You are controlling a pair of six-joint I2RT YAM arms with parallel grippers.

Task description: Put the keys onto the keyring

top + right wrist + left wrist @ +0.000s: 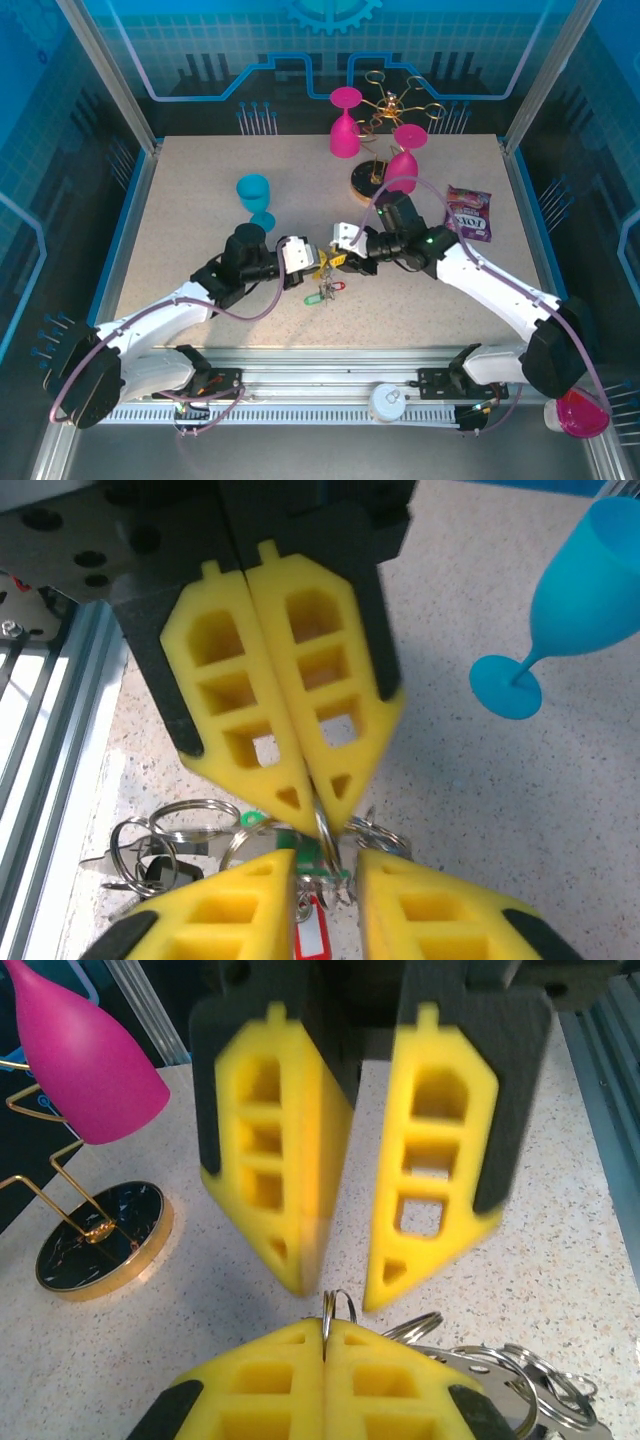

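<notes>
Keyring (pixel 338 1310): thin, stiff, light, slick metal; we judge rim pinch best. Left gripper (pixel 325 1332) clamped on its edge, mid-table (pixel 200 200). Right gripper (pixel 328 865) part open, empty, opp. Keys (pixel 160 845) bunched below w/ tags.

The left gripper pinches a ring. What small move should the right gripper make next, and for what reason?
Probably close the right gripper gently on the ring's rim seen between its parted jaws. The left gripper is shut on the metal ring, holding it steady; the tag's height I cannot tell.
</notes>
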